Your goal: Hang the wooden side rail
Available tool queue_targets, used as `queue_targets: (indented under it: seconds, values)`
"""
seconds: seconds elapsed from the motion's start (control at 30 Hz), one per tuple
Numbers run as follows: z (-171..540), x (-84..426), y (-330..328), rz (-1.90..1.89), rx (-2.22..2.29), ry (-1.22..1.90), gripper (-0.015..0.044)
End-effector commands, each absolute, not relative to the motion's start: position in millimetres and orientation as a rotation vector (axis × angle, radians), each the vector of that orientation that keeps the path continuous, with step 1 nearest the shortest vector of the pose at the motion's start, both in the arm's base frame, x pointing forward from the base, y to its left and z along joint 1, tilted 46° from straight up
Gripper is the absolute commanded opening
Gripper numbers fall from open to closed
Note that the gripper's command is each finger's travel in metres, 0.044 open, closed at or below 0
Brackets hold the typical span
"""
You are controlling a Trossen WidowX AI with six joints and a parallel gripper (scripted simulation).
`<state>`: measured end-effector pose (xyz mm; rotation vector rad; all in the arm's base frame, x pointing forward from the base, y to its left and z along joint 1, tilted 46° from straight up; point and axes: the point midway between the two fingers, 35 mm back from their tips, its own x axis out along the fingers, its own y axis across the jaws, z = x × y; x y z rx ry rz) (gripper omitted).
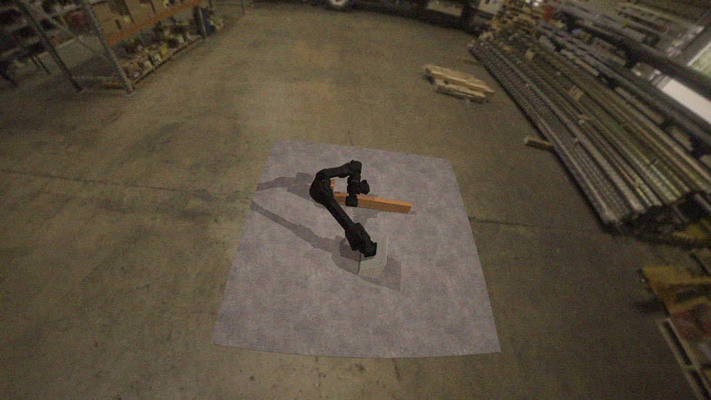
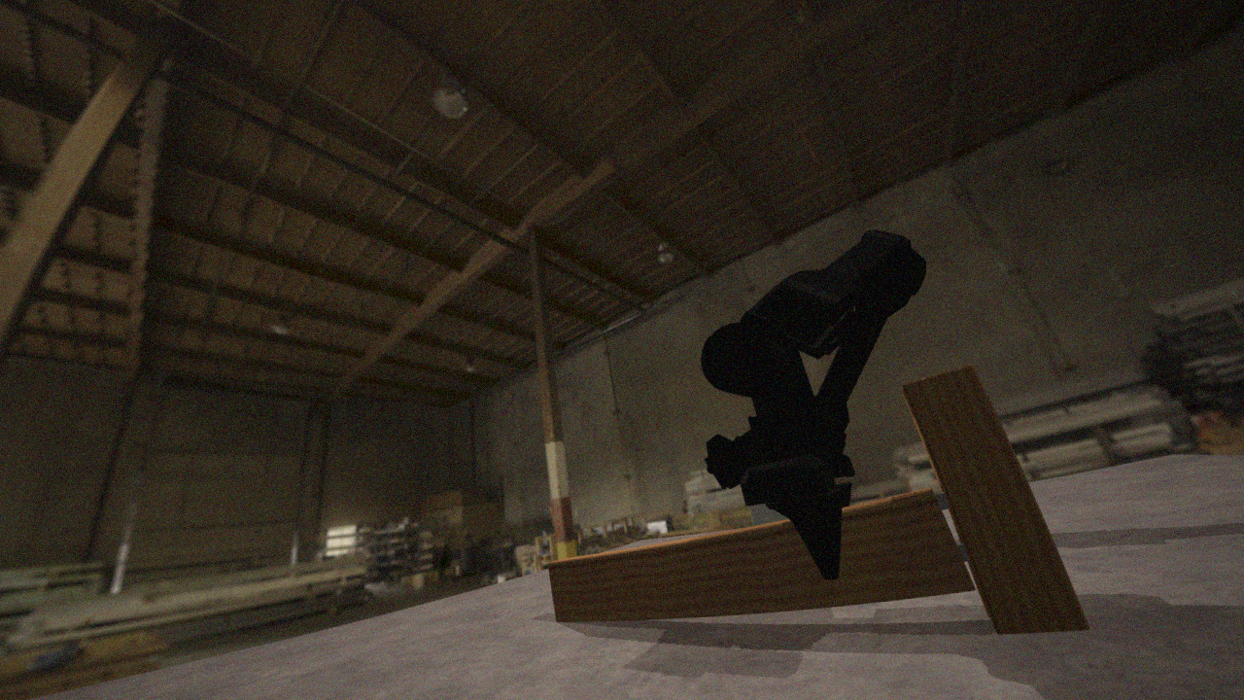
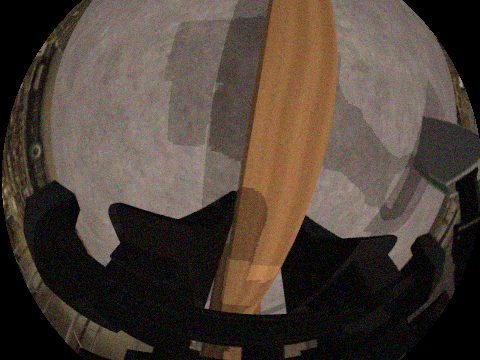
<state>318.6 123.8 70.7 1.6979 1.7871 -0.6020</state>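
The wooden side rail [image 1: 385, 204] [image 2: 678, 578] [image 3: 295, 100] stands on edge, its far end down on the table and its post end slightly raised. My gripper [image 1: 351, 200] [image 2: 829, 567] [image 3: 255, 199] is shut on the rail, nearer its post end. The headboard post [image 1: 332, 184] [image 2: 995, 505] stands upright just beyond that end. A narrow gap shows between rail and post in the exterior view, where the post leans in the tilted picture. The hooks, slot and pins cannot be made out, so I cannot tell whether they are engaged.
The arm's pale base block [image 1: 372, 266] stands on the grey table top [image 1: 422, 298]. The arm reaches over from it and partly covers the post in the top view. Shadows of the arm and rail lie across the surface.
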Motion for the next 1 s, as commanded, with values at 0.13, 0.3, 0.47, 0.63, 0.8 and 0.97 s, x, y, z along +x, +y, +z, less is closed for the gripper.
queue_targets:
  seconds: [0.13, 0.3, 0.47, 0.63, 0.8, 0.97]
  values:
    - [75.2, 319.2, 124.3, -0.595, 1.702, 1.781, 0.0000]
    - [75.6, 319.4, 124.7, -0.595, 1.702, 1.781, 0.0000]
    - [75.9, 319.3, 125.0, -0.595, 1.702, 1.781, 0.0000]
    - [76.0, 319.0, 125.4, -0.595, 1.702, 1.781, 0.0000]
    - [75.5, 319.0, 126.0, -0.595, 1.703, 1.781, 0.0000]
    - [74.9, 319.0, 126.6, -0.595, 1.703, 1.781, 0.0000]
